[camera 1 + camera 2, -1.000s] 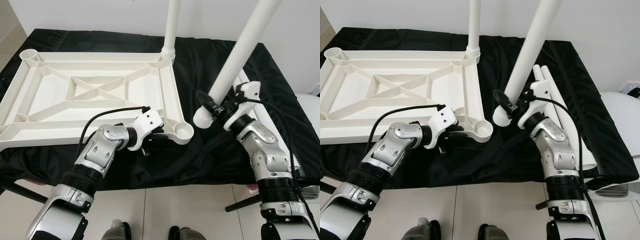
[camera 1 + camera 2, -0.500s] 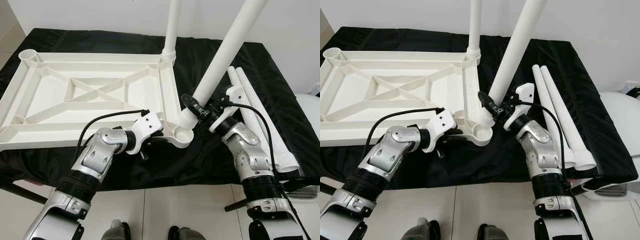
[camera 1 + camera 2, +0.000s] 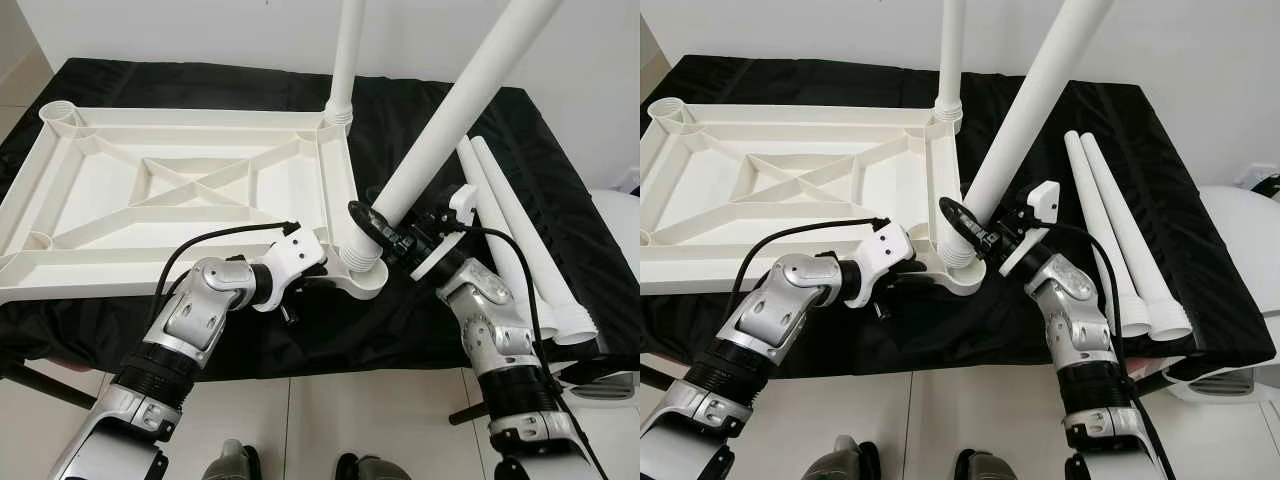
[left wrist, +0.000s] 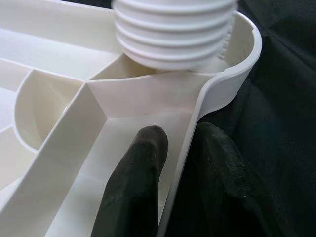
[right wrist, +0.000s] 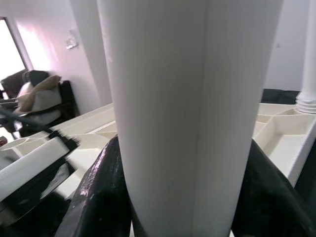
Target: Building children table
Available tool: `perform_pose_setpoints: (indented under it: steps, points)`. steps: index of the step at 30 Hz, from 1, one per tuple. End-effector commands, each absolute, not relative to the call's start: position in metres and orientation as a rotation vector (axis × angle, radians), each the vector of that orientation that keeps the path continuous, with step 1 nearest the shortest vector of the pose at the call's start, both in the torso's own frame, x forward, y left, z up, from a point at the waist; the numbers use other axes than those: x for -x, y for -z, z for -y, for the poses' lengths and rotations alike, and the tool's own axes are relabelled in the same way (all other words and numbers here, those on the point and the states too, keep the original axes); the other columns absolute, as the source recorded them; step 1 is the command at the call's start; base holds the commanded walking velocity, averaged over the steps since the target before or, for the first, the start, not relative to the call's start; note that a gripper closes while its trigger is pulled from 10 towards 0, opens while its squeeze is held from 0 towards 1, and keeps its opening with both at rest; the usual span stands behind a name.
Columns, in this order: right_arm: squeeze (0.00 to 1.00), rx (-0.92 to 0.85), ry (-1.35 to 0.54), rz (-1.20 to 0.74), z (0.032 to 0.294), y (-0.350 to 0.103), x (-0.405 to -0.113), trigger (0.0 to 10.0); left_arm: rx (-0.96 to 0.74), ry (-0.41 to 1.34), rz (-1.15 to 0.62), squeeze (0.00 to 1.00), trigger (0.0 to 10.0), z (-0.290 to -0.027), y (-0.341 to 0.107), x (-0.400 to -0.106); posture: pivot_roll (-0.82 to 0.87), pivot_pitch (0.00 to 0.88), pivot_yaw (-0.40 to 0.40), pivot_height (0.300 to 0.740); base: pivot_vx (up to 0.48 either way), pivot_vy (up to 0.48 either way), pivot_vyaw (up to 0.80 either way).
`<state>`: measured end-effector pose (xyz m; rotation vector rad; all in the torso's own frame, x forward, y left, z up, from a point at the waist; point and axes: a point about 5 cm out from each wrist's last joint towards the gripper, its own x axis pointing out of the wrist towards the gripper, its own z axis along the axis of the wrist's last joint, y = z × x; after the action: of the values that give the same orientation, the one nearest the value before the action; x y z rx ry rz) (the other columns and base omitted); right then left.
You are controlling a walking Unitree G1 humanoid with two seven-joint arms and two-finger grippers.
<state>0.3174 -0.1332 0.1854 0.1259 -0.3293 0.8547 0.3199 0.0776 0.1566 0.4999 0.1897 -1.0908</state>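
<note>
Black-draped surface (image 3: 250, 80): upturned tabletop (image 3: 110, 215) has one leg (image 3: 345, 60) fitted, left tool (image 4: 173, 163) pinches its rim, right tool (image 3: 985, 232) clamps second leg (image 3: 1025, 110) tilted at near corner socket (image 3: 362, 275), two legs (image 3: 1120, 240) left lying.

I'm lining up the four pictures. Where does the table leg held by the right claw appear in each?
Left eye view: the held leg slants from upper right down to the tabletop's near corner socket.
Right eye view: same slant, centre.
Left wrist view: its threaded end above the socket.
Right wrist view: its shaft, centre.
Shared landmark: the tabletop.
</note>
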Motion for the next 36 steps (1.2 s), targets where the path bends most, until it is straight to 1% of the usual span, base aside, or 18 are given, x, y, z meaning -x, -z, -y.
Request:
perform_pose_setpoints:
  steps: [1,21,25,33,36]
  points:
    - [0.00,-0.117,-0.853,0.238,0.136,-0.166,-0.314,10.0,-0.498,1.074,-0.210,0.00,10.0,-0.075,-0.150,-0.319,-0.04,0.143,-0.034,0.740,0.000,0.000,0.00]
    - [0.00,-0.070,-0.822,0.194,0.154,-0.158,-0.302,10.0,-0.505,1.069,-0.204,0.00,10.0,-0.076,-0.154,-0.323,-0.06,0.154,-0.024,0.740,0.000,0.000,0.00]
    - [0.00,-0.065,-0.821,0.190,0.153,-0.157,-0.302,10.0,-0.504,1.070,-0.203,0.00,10.0,-0.075,-0.154,-0.323,-0.06,0.154,-0.020,0.740,0.000,0.000,0.00]
    - [0.00,-0.041,-0.845,0.188,0.141,-0.159,-0.304,10.0,-0.504,1.077,-0.201,0.00,10.0,-0.074,-0.155,-0.322,-0.06,0.157,-0.016,0.740,0.000,0.000,0.00]
    - [0.00,-0.039,-0.847,0.187,0.141,-0.159,-0.304,10.0,-0.504,1.077,-0.201,0.00,10.0,-0.073,-0.155,-0.322,-0.06,0.157,-0.018,0.740,0.000,0.000,0.00]
